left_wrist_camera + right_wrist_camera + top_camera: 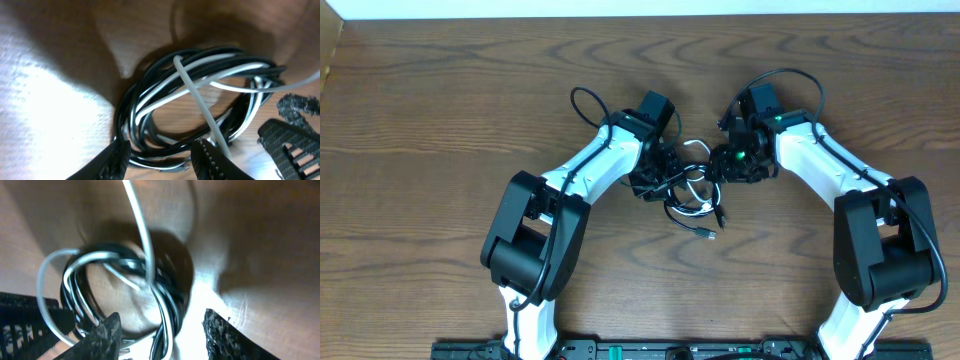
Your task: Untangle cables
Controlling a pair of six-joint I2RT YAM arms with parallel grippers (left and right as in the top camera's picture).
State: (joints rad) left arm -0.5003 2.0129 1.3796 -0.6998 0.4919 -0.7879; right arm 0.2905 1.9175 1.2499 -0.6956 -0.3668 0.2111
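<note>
Left fingers [207,160] stand part open over the tangled cables [150,97]; right fingers [107,335] stand open above them

Dark brown wood-grain table [420,120] fills nearly the whole overhead view, grain running left to right. A thin white strip [640,6] runs along its far edge, and a tan edge [326,50] shows at the far-left corner, too cropped to identify. Light bounces hard off the wood up close: a glare patch [45,100] in the left wrist view, a glare spot [212,297] in the right wrist view.
</note>
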